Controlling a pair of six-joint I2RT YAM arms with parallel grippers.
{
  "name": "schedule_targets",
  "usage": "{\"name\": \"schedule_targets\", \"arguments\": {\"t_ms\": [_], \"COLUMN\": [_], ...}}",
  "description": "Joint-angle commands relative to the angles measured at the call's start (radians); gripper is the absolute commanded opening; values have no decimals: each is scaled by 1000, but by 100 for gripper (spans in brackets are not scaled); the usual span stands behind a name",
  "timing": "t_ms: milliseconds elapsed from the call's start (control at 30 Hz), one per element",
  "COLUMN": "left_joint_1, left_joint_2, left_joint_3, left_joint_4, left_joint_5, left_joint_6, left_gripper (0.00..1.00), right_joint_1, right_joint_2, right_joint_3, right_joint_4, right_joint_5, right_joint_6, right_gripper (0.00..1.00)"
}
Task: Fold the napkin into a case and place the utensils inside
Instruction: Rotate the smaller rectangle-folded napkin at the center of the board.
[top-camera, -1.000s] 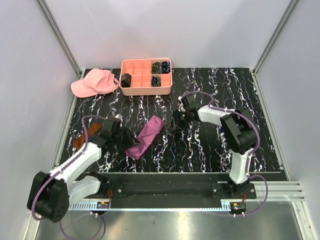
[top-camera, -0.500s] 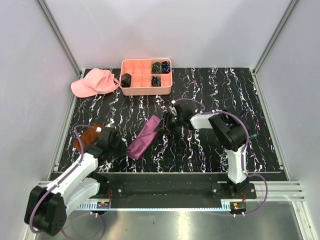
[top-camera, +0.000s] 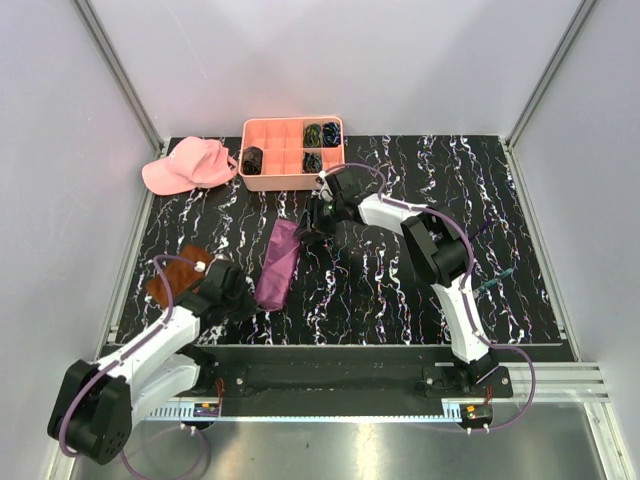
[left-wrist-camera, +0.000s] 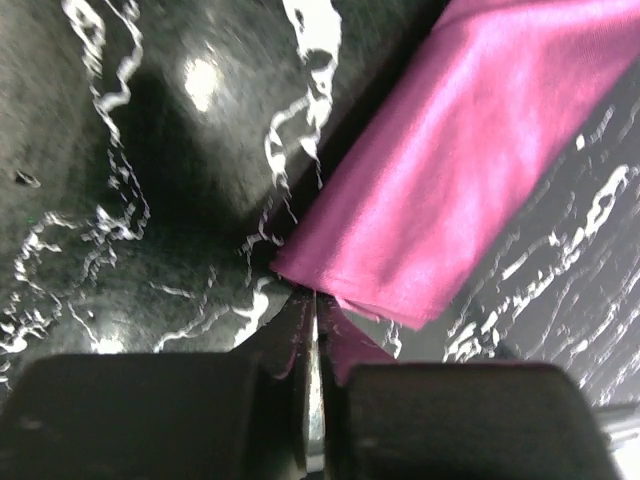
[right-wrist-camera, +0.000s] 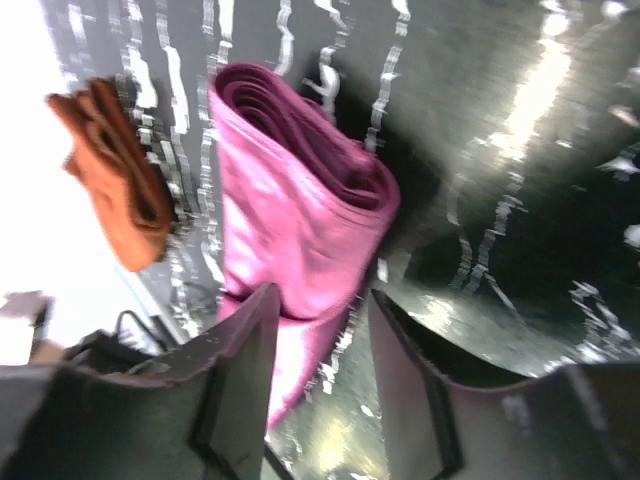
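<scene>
The napkin (top-camera: 278, 262) lies on the black marbled table as a narrow magenta folded roll, nearly upright in the top view. My left gripper (top-camera: 248, 298) is at its near end. In the left wrist view that gripper (left-wrist-camera: 315, 297) is shut, its tips touching the near corner of the napkin (left-wrist-camera: 460, 180); I see no cloth between the jaws. My right gripper (top-camera: 312, 222) is at the far end of the roll. The right wrist view shows it (right-wrist-camera: 320, 293) open, with the layered end of the napkin (right-wrist-camera: 290, 220) just beyond its fingers. The utensils are at the right side of the table.
A rust-brown cloth (top-camera: 172, 275) lies left of my left gripper and also shows in the right wrist view (right-wrist-camera: 115, 180). A pink cap (top-camera: 185, 165) sits at the back left. Beside it is a pink compartment tray (top-camera: 293, 183) holding dark coiled bundles.
The right gripper swept left and toward the back, and the roll's far end swung left with it. The left gripper closed, drew back, then came up against the near end.
</scene>
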Motion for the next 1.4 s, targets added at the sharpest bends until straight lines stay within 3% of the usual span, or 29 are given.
{"name": "schedule_targets", "arguments": {"t_ms": [0,67,167,367,567,633,700,833,900,1033,1100,1167,1200,1367], "left_joint_1": [-7,-5,1,27,13,-4,-22,-70,-74,-90,-97,-97,-97,-97], "left_joint_2": [-136,-187,-167,46,149,147,132,49,-26,-152,-193,-181,-166,-46], "left_joint_3": [49,97,167,206,88,43,3,-26,-21,31,60,116,144,293], "left_joint_4": [-18,-44,-87,-50,105,125,148,177,176,166,165,163,147,114], "left_joint_5": [69,54,21,25,-3,-6,5,21,41,101,115,159,197,307], "left_joint_6": [42,56,82,125,87,62,19,-33,-33,-7,46,99,155,269], "left_gripper": [20,27,29,19,17,16,16,17,24,33,42,47,54,56], "right_joint_1": [-7,-9,-10,-9,-87,-154,-252,-508,-628,-729,-743,-743,-743,-743], "right_joint_2": [-41,-86,-147,-170,-380,-521,-654,-787,-778,-672,-598,-537,-517,-447], "right_joint_3": [48,16,-49,-106,-291,-357,-437,-572,-584,-563,-537,-509,-500,-503], "right_joint_4": [-163,-179,-183,-152,-157,-179,-237,-290,-333,-368,-368,-350,-347,-318], "right_joint_5": [88,113,152,135,334,400,498,475,488,596,618,638,629,644], "right_joint_6": [-107,-110,-101,-60,44,43,37,-12,-67,-115,-141,-143,-143,-100], "right_gripper": [53,58,66,67,69,71,88,96,98,97,95,94,93,77]}}
